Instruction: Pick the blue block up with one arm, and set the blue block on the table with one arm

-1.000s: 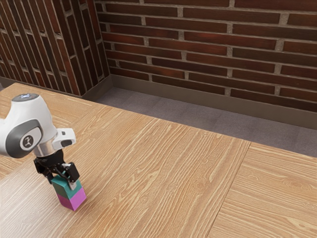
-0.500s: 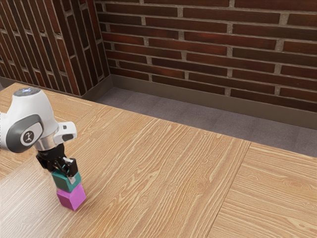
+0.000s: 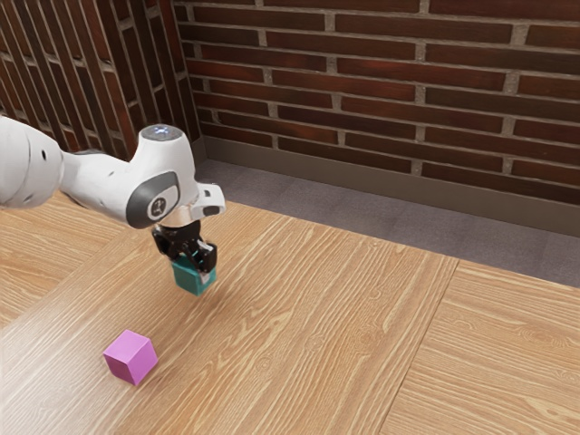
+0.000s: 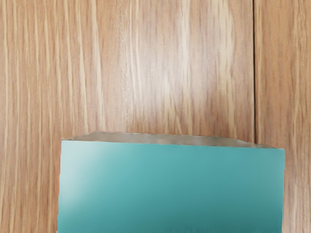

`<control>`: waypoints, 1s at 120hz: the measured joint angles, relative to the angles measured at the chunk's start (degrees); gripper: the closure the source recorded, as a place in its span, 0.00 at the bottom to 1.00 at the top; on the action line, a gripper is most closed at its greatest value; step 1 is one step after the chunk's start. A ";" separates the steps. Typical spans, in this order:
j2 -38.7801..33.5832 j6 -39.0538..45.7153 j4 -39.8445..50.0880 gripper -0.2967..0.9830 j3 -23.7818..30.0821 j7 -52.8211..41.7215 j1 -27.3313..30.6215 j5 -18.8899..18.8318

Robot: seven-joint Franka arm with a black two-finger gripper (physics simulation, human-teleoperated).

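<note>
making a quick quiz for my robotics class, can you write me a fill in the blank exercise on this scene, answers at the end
The gripper holds the blue block between its two ____.
The pink block rests on the ____.
The wall is made of ____.

Missing words: fingers; table; brick.

The fingers point(image 3: 210, 257) look like smooth, hard plastic. The blue block point(image 3: 189, 278) between them has a smooth face with a soft sheen. Below the fingers, the table point(image 3: 299, 335) is wood with streaked grain and a satin finish. The pink block point(image 3: 131, 356), apart from the fingers, looks smooth and matt. Above the fingers, the arm point(image 3: 100, 184) resembles smooth plastic.
</note>
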State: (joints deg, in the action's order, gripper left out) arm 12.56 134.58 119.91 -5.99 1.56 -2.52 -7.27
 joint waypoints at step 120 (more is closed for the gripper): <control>-24.48 -24.08 -15.52 0.25 2.03 1.30 0.40 7.10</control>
State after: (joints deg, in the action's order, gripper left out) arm -11.92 110.50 104.39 -3.95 2.85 -2.12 -0.17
